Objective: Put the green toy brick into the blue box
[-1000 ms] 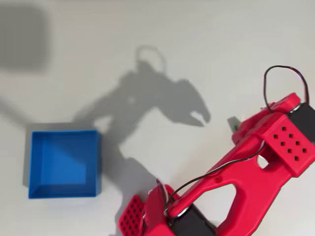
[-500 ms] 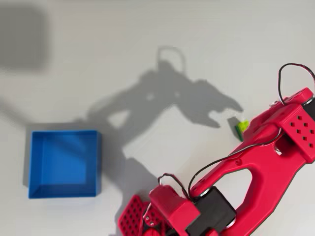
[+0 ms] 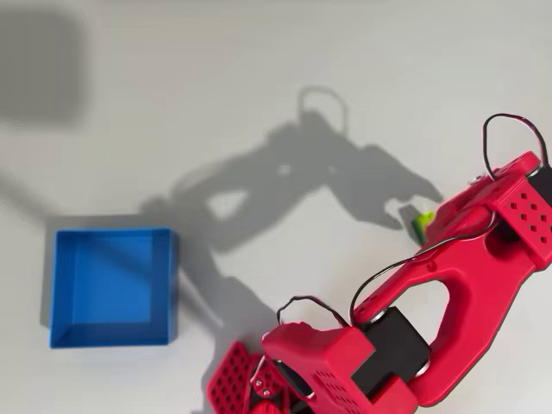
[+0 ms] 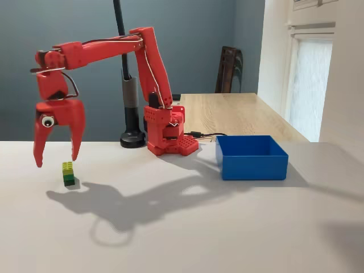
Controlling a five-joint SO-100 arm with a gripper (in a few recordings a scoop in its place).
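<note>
One small lime-green studded plastic brick [image 4: 68, 173] with a darker green side stands alone on the pale bench [image 4: 187, 227], untouched, with the red arm's jaws [image 4: 56, 158] hanging spread apart just above it at about 11 o'clock in the fixed view. The reach is the step in hand. Next, the jaws must drop straddling the brick and close, then carry it to the square, shallow blue plastic box [image 4: 252, 156], well apart at 3 o'clock.

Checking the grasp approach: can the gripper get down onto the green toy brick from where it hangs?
Probably yes. The gripper hangs open just above the green toy brick, slightly to its left in the fixed view, nothing between them.
</note>
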